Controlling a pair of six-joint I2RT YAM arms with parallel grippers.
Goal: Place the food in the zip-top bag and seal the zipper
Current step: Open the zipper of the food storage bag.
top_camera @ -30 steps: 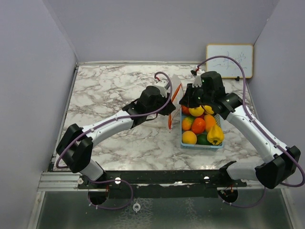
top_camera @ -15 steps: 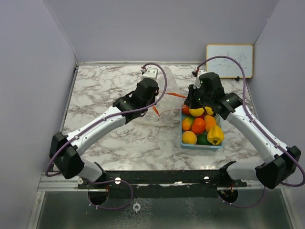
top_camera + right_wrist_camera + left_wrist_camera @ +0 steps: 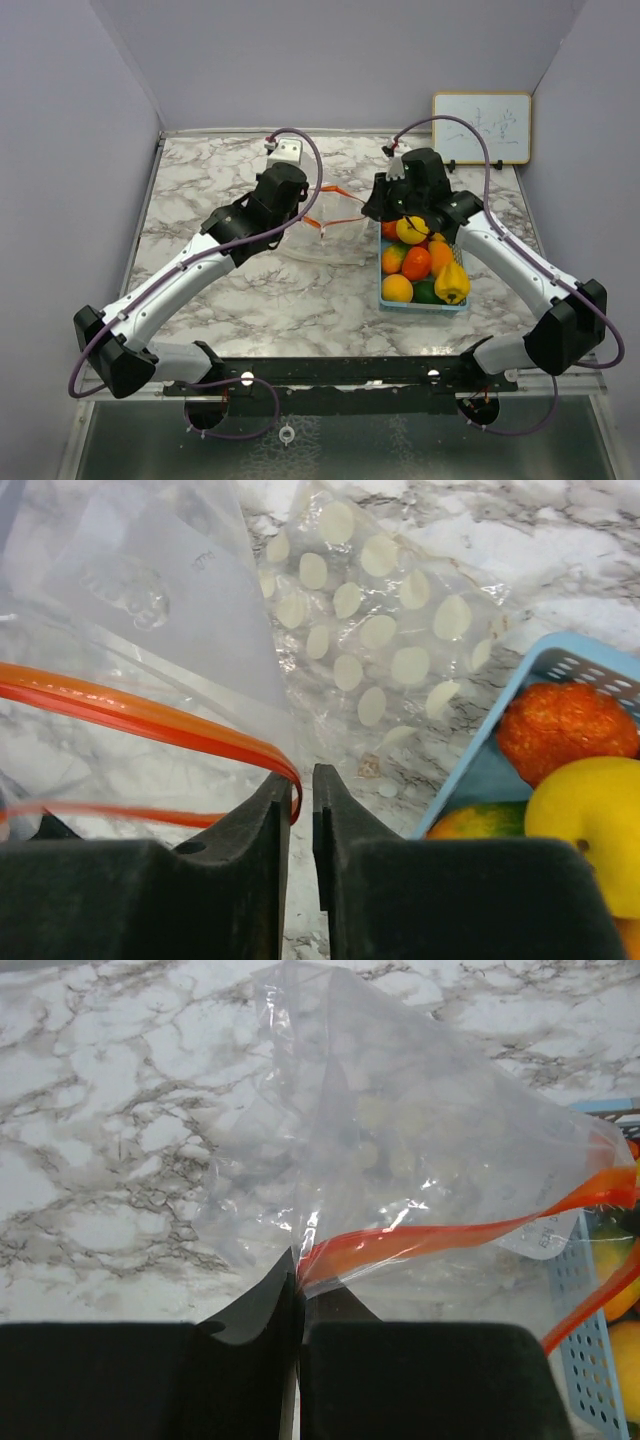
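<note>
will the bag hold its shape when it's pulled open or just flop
Probably floppy: the bag is thin, creased film, and its orange zipper bends in loose curves. Likely very light, since it looks empty and see-through. The glossy film may slip from the left fingers.

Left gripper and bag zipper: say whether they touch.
Touching. Left wrist view shows the left gripper pinching the zipper, its orange strip entering the shut jaws.

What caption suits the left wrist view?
Left fingers pinch the orange zipper of the zip-top bag; blue basket at right.
</note>
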